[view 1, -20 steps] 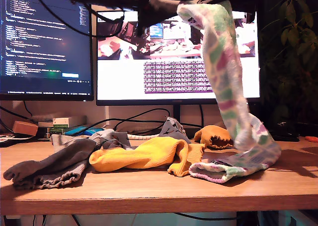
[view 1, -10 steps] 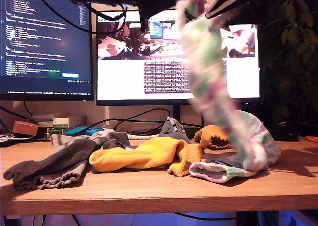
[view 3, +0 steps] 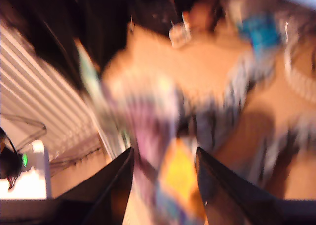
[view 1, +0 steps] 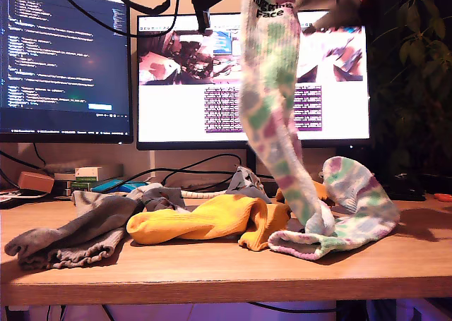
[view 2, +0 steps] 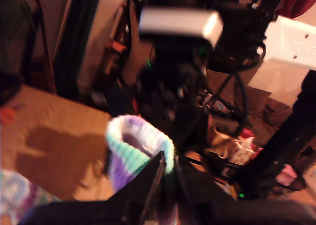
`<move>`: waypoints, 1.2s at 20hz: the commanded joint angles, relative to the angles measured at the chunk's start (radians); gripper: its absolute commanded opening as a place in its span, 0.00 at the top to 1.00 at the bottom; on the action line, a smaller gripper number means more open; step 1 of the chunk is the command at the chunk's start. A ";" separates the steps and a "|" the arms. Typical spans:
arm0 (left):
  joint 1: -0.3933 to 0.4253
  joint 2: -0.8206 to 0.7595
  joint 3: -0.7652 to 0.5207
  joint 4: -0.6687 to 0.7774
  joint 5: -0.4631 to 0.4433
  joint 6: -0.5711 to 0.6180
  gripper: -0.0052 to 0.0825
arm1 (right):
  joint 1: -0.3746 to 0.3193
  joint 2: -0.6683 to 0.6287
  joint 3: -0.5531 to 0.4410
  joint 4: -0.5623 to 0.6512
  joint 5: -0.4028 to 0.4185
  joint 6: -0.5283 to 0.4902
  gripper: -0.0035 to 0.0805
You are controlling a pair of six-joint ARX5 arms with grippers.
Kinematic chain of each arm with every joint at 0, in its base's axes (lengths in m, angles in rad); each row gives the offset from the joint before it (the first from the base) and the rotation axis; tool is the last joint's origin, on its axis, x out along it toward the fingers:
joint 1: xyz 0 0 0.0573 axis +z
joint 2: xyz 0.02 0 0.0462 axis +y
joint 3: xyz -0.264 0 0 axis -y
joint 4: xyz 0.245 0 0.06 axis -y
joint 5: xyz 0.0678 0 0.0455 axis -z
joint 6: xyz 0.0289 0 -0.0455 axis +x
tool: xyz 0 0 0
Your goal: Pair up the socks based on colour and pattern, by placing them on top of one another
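Note:
A pastel blotched fuzzy sock [view 1: 272, 116] hangs from the top edge of the exterior view, its toe touching its match [view 1: 353, 219], which lies on the desk [view 1: 226, 271]. In the first wrist view my first gripper [view 2: 158, 160] looks shut on the hanging sock's cuff [view 2: 133, 141]. The same sock [view 3: 158, 151], blurred, passes between the fingers [view 3: 116, 185] of my second gripper [view 3: 165, 180]. On the desk lie a mustard-yellow sock [view 1: 201, 219], a second yellow one [view 1: 318, 188] mostly hidden, a grey ribbed sock [view 1: 70, 236] and pale grey-blue socks [view 1: 244, 183].
Two monitors [view 1: 63, 60] stand behind the desk, with cables [view 1: 191, 171] and small boxes [view 1: 88, 173] below them. A plant [view 1: 417, 67] fills the exterior view's right. The desk's front edge [view 1: 226, 289] runs near the socks.
The hanging pastel sock has swung toward the exterior view's left and now hangs straighter, its toe dragged off the lying sock's far end. The other socks have not moved.

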 commanded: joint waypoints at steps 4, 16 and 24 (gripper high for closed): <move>-0.005 0.016 -0.005 -0.009 0.023 0.018 0.96 | 0.017 -0.016 0.041 0.006 -0.047 0.020 0.53; -0.005 0.016 -0.001 0.003 0.152 0.026 0.96 | 0.045 -0.014 0.041 -0.132 -0.054 -0.066 0.60; -0.003 0.016 0.000 0.003 0.099 0.024 0.83 | 0.077 -0.013 0.041 -0.114 -0.019 -0.064 0.97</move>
